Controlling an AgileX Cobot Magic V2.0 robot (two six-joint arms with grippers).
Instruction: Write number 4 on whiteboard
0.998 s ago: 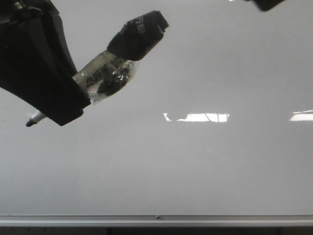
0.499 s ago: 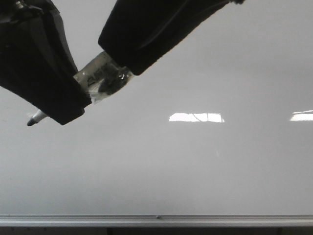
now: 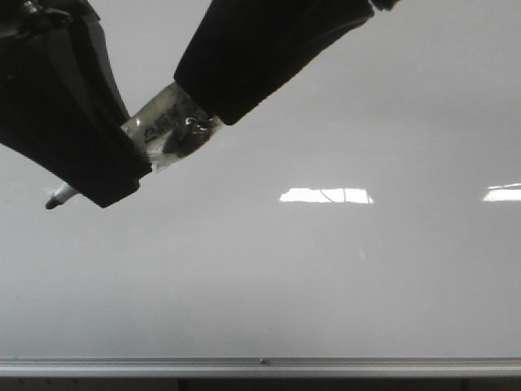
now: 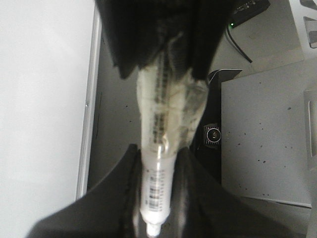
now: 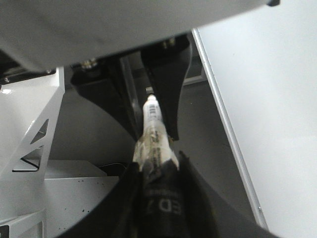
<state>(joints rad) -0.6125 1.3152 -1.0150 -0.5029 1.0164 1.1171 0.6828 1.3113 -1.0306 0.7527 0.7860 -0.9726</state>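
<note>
The whiteboard fills the front view, glossy pale grey, with a silver rail along its lower edge. No black lines of a number 4 show on it. My left gripper is shut on a white marker wrapped in clear tape, whose dark tip pokes out lower left. My right gripper covers the marker's other end. In the right wrist view my right gripper is shut on the black cap. In the left wrist view the marker sits between the left gripper's fingers.
Bright white light reflections lie on the board at mid-right. A grey speckled surface and a black device with a cable sit beyond the board's edge. A white metal bracket stands beside the right arm.
Earlier the black cap was bare. My right gripper came down from the upper right and closed over it, then edged slightly right. My left gripper and the marker stayed put.
</note>
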